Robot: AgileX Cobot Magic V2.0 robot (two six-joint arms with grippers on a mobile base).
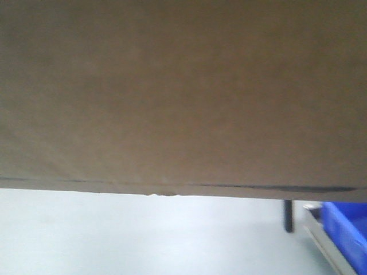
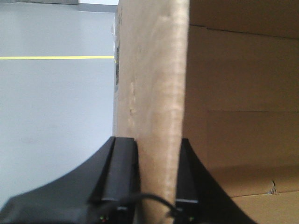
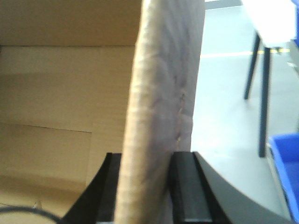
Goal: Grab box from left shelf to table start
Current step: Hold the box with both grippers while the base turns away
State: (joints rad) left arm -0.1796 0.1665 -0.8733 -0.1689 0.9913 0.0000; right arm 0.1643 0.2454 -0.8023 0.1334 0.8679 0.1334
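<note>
The box (image 1: 183,91) hangs between the two arms, each gripper pinching one of its upright walls from above, so the load is shared and the wide carton cannot swing or tip. The left gripper (image 2: 156,140) is closed down to the thickness of the cardboard, one finger (image 2: 124,163) on the outer face and the other inside; the open interior lies to its right, and the grey floor (image 2: 51,116) with a yellow line (image 2: 56,58) to its left. The right gripper (image 3: 147,156) mirrors this on the opposite wall, clamped just as narrowly, with the interior to its left. Out beyond it on the right stand dark legs (image 3: 265,93) under a white top (image 3: 271,18), likely the bench, and a blue bin (image 3: 285,168) sits nearer. From the front the box fills nearly the whole view with only floor beneath, so it appears lifted clear, mid-carry, not yet set down.
</note>
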